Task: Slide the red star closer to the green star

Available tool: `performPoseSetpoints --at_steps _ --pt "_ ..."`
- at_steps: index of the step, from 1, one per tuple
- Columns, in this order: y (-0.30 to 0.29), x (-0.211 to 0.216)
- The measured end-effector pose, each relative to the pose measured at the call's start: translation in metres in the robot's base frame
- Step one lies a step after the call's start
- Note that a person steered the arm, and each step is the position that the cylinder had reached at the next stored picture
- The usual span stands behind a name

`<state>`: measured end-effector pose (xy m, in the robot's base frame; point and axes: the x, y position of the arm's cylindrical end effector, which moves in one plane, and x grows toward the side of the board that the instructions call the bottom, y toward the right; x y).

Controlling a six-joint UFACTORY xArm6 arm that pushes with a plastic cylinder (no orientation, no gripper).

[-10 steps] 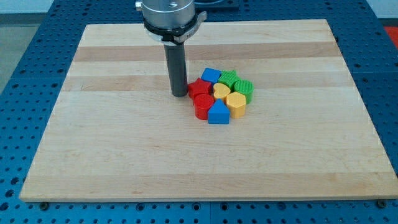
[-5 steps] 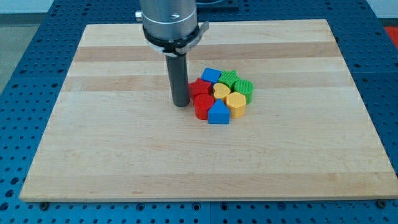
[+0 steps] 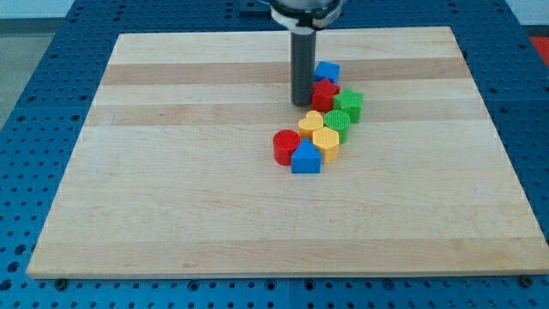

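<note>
The red star (image 3: 325, 93) lies right of the board's middle, toward the view's top, touching the green star (image 3: 349, 105) at its lower right. A blue block (image 3: 327, 72) sits just above the red star. My tip (image 3: 302, 104) stands right against the red star's left side. Below them lie a yellow heart (image 3: 311, 122), a round green block (image 3: 336, 123), a yellow hexagon (image 3: 325, 142), a red cylinder (image 3: 286, 145) and a blue triangular block (image 3: 305, 158).
The wooden board (image 3: 171, 197) lies on a blue perforated table. The lower blocks form a tight cluster just below the two stars.
My tip has moved toward the view's top and to the right. The red star, green star and blue block have shifted toward the view's top and right, away from the rest of the cluster.
</note>
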<state>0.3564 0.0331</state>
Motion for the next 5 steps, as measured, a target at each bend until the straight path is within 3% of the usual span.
performPoseSetpoints --at_steps 2,5 --pt "0.033 -0.026" --pt "0.100 -0.024"
